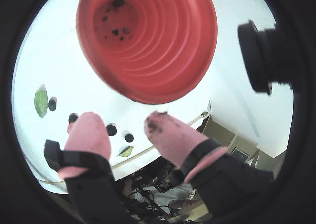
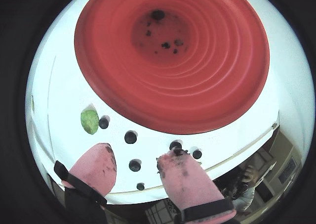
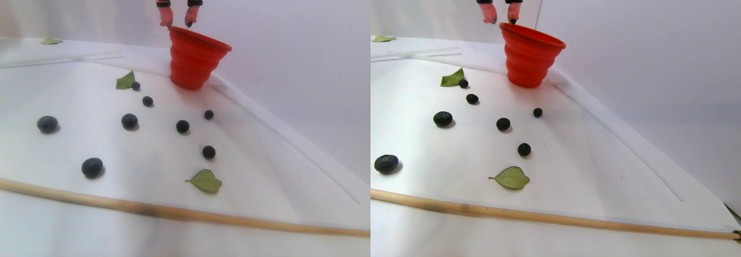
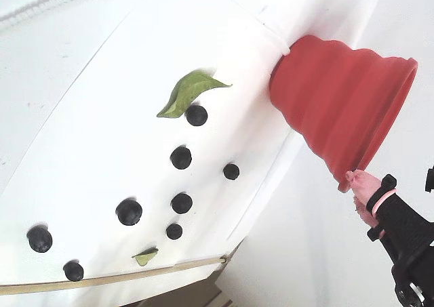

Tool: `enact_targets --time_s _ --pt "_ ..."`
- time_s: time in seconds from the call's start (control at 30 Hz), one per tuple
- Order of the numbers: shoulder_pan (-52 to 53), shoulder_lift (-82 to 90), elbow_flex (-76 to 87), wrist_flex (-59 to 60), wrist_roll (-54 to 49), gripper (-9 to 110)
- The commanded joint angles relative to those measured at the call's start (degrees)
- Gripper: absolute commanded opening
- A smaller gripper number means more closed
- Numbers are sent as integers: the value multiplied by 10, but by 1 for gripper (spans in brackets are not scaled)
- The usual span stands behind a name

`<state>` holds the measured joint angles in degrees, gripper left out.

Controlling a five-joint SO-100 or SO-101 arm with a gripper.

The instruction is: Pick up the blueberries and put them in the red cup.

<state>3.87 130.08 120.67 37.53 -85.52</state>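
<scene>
Pink-tipped hand, fingers parted, above red cup rim.

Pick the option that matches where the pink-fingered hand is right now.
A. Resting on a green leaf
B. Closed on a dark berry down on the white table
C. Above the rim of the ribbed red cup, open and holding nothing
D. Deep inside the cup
C: in the stereo pair view the hand hangs just above the ribbed red cup's rim, fingers apart and empty.

The gripper hangs with its pink-tipped fingers pointing down, spread apart and holding nothing.
</scene>
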Motion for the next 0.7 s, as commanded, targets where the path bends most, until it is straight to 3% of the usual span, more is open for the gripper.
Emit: enact_targets --time_s 0.0,0.67 --pt "-10 68 -43 18 5 16" --pt "-98 63 54 -1 18 16"
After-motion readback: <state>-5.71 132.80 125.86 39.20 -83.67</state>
